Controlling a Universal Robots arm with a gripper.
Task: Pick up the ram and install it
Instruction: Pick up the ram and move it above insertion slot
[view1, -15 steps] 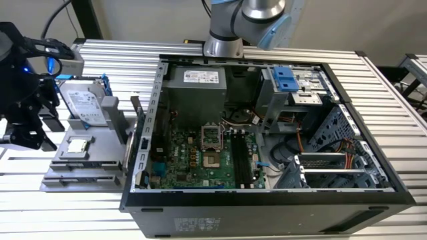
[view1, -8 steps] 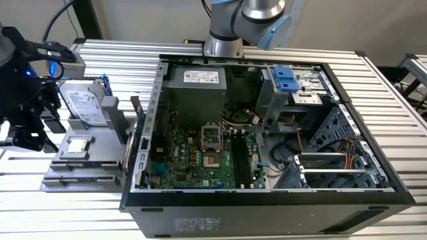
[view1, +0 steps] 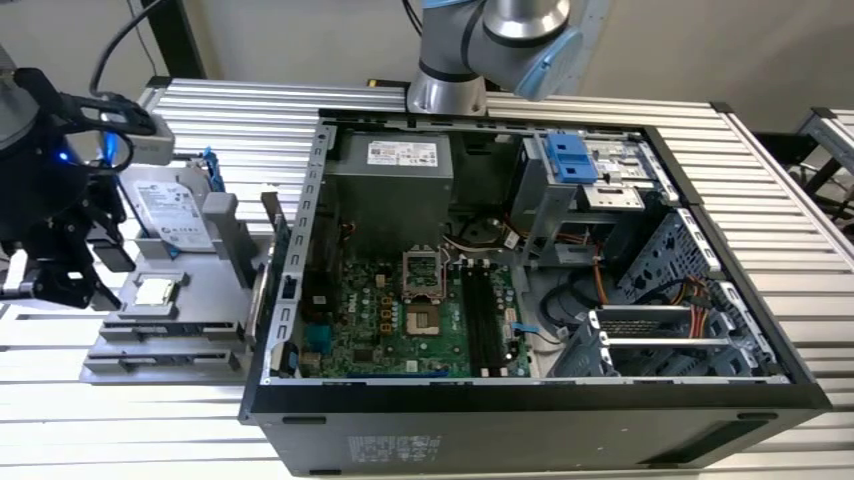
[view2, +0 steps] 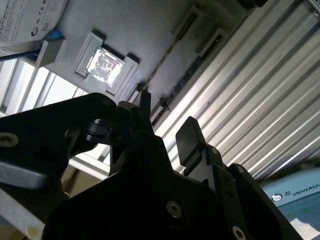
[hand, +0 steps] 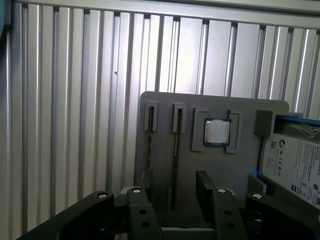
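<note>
Two ram sticks stand on edge in the slots of a grey holder plate (hand: 250, 107); I see them as thin dark lines, one ram (hand: 176, 155) and a second ram (hand: 150, 142) beside it. My gripper (hand: 175, 187) is open and hovers above the plate, its two black fingers either side of the line of the first stick, apart from it. In the second wrist view the gripper (view2: 167, 120) is open too, with the ram's edge (view2: 167, 52) beyond its fingertips. In the exterior view my gripper (view1: 60, 285) hangs at the far left over the holder plate (view1: 200, 300).
On the same plate lie a small square silver processor chip (hand: 217, 132) and a silver hard drive (hand: 295, 165) with a white label. At the exterior view's centre stands an open computer case (view1: 534, 410), with black memory slots (view1: 483, 320) on its green motherboard. Ribbed aluminium table all around.
</note>
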